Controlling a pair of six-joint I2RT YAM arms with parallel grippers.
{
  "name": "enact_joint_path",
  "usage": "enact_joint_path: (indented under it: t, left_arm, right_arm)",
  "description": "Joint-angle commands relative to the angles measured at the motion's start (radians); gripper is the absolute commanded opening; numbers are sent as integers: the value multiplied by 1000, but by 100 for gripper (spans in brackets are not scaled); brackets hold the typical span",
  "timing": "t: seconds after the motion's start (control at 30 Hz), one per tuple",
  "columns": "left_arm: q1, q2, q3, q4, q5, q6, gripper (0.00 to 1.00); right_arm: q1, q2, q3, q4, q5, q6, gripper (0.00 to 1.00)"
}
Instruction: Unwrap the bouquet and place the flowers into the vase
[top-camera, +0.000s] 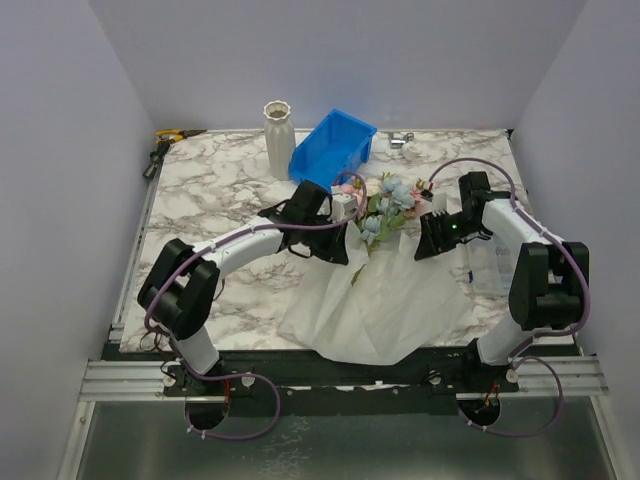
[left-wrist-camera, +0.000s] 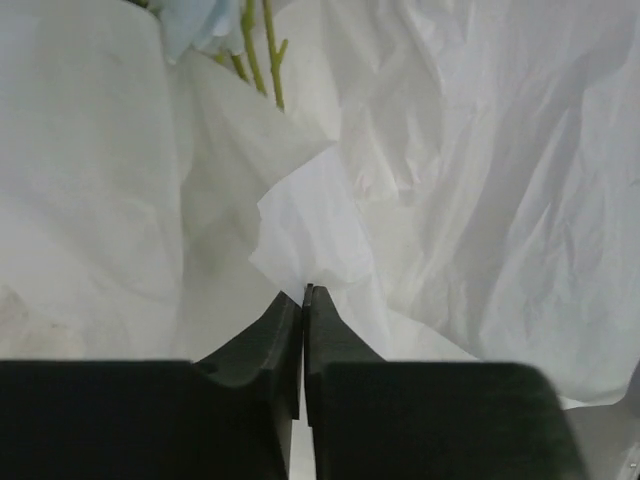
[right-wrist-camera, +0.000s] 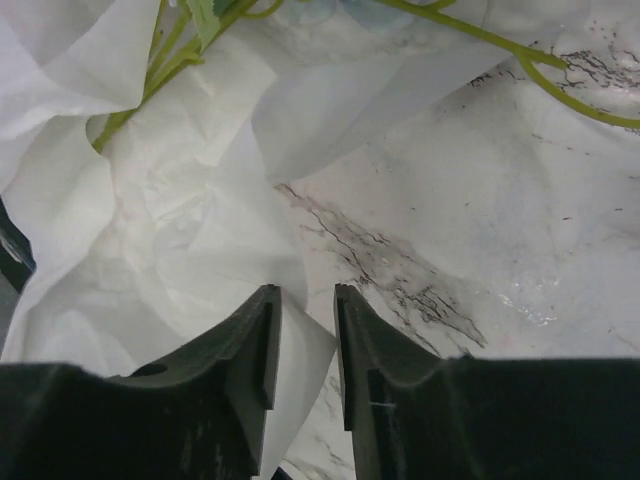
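we see the wrapping paper (top-camera: 370, 310) partly lifted mid-table, the flowers (top-camera: 390, 200) on its far part with stems running roughly 12 to 6 o'clock, the left gripper (left-wrist-camera: 305, 295) at their 9 o'clock clenched on a paper fold, and the right gripper (right-wrist-camera: 305, 300) at 3 o'clock, jaws parted over the paper's edge.

This is a robotics lab cell. 2 robot arms (top-camera: 240, 243) are bolted to a metal rail (top-camera: 130, 378) at the near edge of a marble-patterned desk (top-camera: 215, 190). Plain pale walls (top-camera: 60, 150) box it in, and cables (top-camera: 240, 425), a blue plastic bin (top-camera: 333, 147) and tools (top-camera: 165, 140) lie around it.
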Motion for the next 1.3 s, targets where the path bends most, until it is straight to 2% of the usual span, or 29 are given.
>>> enact_joint_path:
  t: [0.0, 0.07, 0.1, 0.13, 0.33, 0.5, 0.67, 0.83, 1.03, 1.13, 1.27]
  left_arm:
    - [62, -67, 10, -34, 75, -1, 0]
    - [99, -96, -6, -34, 74, -10, 0]
    - [119, -113, -18, -34, 74, -13, 0]
    - [147, -130, -27, -35, 74, -15, 0]
    - [305, -265, -85, -54, 10, 18, 0]
    - [428, -359, -158, -134, -76, 35, 0]
    - [492, -378, -215, -195, -270, 62, 0]
    - [526, -348, -233, -208, -470, 90, 0]
    - [539, -253, -209, -197, -624, 133, 0]
    - [545, -197, -187, -166, -677, 154, 0]
    - [544, -100, -126, -132, -681, 162, 0]
  right_arm:
    - [-5, 9, 42, -12, -1, 14, 28]
    - [-5, 7, 42, -17, -1, 10, 9]
    - [-5, 5, 41, -17, 0, 9, 3]
    - [-5, 3, 38, -19, 5, 9, 1]
    - [-6, -28, 1, -9, 53, 9, 1]
    - [-29, -59, -47, -4, 118, -7, 1]
    - [-29, -86, -103, 1, 205, -32, 1]
    - [-29, -112, -147, 19, 273, -46, 1]
    - [-30, -113, -178, 43, 331, -52, 0]
    - [-31, -124, -201, 52, 360, -62, 0]
    - [-36, -149, -239, 67, 398, -72, 1]
